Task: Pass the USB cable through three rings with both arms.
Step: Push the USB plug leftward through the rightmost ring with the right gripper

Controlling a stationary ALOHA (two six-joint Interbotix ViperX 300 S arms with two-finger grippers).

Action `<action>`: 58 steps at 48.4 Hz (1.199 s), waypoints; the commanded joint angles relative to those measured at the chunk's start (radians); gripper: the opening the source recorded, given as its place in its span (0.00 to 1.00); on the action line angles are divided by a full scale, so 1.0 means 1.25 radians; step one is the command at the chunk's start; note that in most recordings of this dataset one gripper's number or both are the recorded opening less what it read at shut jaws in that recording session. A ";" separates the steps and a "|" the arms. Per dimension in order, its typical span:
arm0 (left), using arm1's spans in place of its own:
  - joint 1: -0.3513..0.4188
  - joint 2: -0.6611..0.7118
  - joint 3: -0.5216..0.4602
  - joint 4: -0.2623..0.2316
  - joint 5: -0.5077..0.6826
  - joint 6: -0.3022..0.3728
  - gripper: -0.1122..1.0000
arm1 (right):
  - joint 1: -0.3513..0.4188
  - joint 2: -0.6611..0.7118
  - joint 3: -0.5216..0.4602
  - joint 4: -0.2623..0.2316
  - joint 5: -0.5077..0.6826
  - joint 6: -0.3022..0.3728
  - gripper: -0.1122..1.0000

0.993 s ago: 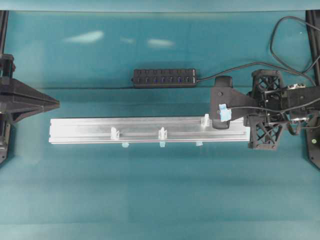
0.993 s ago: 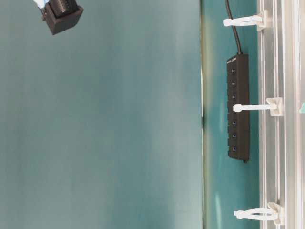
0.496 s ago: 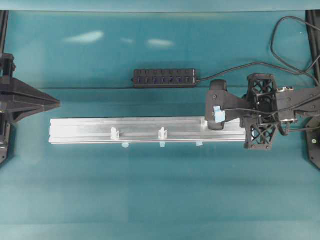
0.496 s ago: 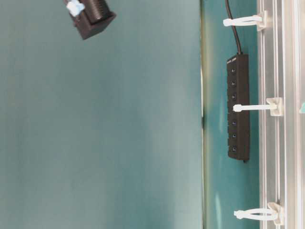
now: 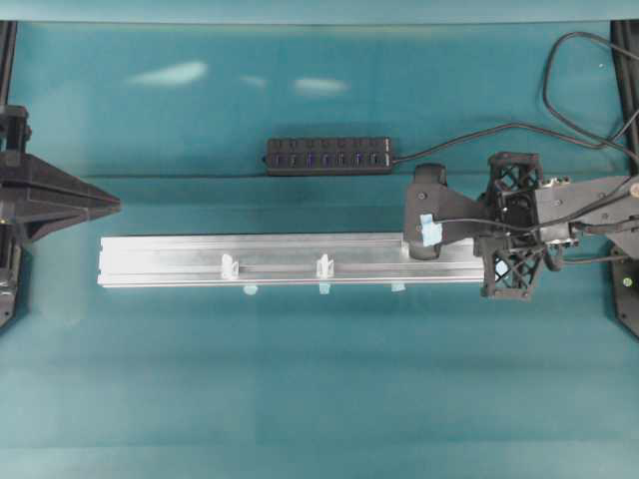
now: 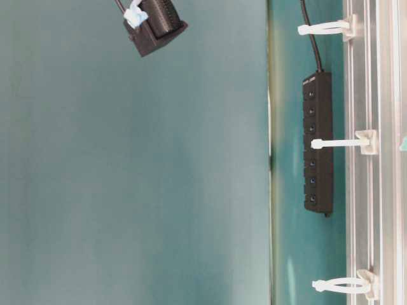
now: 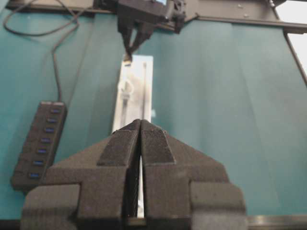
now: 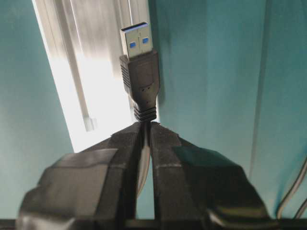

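Observation:
My right gripper (image 8: 145, 125) is shut on the USB cable just behind its black plug (image 8: 139, 72), whose blue-tongued metal end points out over the silver rail (image 8: 96, 72). From overhead, this gripper (image 5: 417, 228) hovers over the rail's right end and hides one ring. Two white rings (image 5: 230, 266) (image 5: 323, 265) stand on the rail further left. The table-level view shows all three rings (image 6: 324, 28) (image 6: 337, 143) (image 6: 340, 286), with the right gripper's camera well above them. My left gripper (image 7: 140, 122) is shut on nothing and sits off the rail's left end (image 5: 110, 207).
A black multi-port hub (image 5: 327, 156) lies behind the rail (image 5: 170, 257), and its cord (image 5: 499, 127) runs right and loops at the back right corner. Teal cloth covers the table. Black frame posts stand at both side edges.
My right gripper has lowered the plug towards the rail. The left gripper has not moved.

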 commanded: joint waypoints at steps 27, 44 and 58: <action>0.001 0.005 -0.022 0.001 -0.005 -0.002 0.12 | -0.018 0.005 0.027 0.000 -0.069 0.010 0.04; 0.004 0.006 -0.022 0.001 -0.005 -0.001 0.12 | -0.018 0.028 0.025 0.006 -0.106 0.010 0.04; 0.006 0.006 -0.022 0.001 -0.005 -0.001 0.12 | -0.018 0.037 0.021 0.006 -0.119 0.010 0.04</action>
